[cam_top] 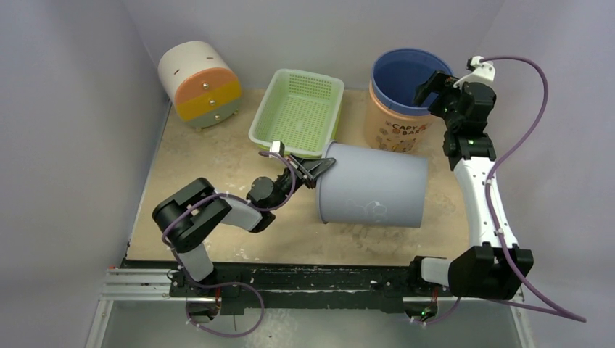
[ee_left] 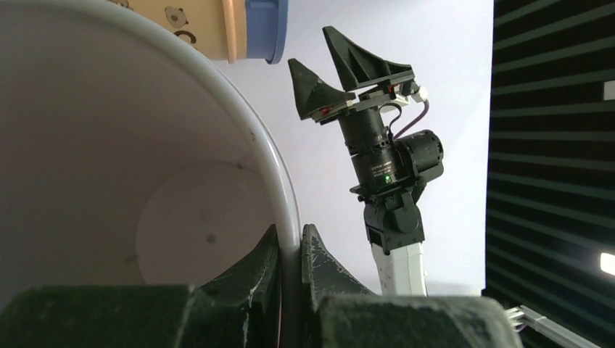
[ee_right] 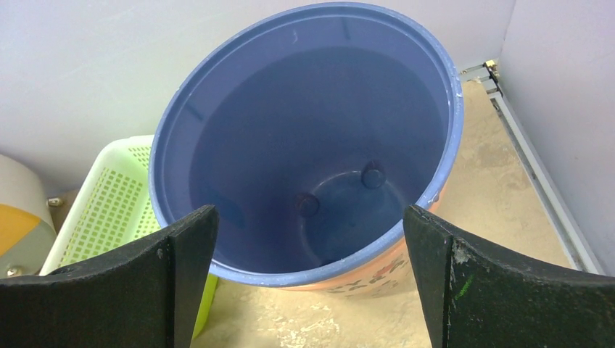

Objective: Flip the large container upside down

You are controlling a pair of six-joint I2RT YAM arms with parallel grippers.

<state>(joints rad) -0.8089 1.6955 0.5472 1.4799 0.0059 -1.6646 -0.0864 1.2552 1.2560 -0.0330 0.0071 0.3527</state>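
- Drawer unit (cam_top: 199,83): a rounded cabinet in cream, orange and yellow. It stands at the far left corner of the worktop (cam_top: 210,163).
- Basket (cam_top: 299,112): green and perforated, set along the far edge, just right of the drawer unit.
- My left gripper (cam_top: 324,167): clamped on the container's rim. The left wrist view shows one finger inside the wall and one outside, pressed against it. My left arm lies low across the left half of the worktop.
- Container (cam_top: 377,190): large and grey, lying on its side at the middle of the worktop, its wall resting on the surface. The mouth faces left toward my left gripper and the base faces right. Its rim lies just beside the basket's near right corner. It is not yet upside down.
- Tub (cam_top: 395,109): peach wall with dark lettering, blue rim and blue inside. It stands upright at the far edge, right of the basket and just behind the container.
- My right gripper (cam_top: 429,88): fingers spread wide and holding nothing. It hovers over the right side of the tub's mouth, apart from the rim. The right wrist view looks down into the tub between the two fingers. My right arm rises from the near right corner of the worktop.
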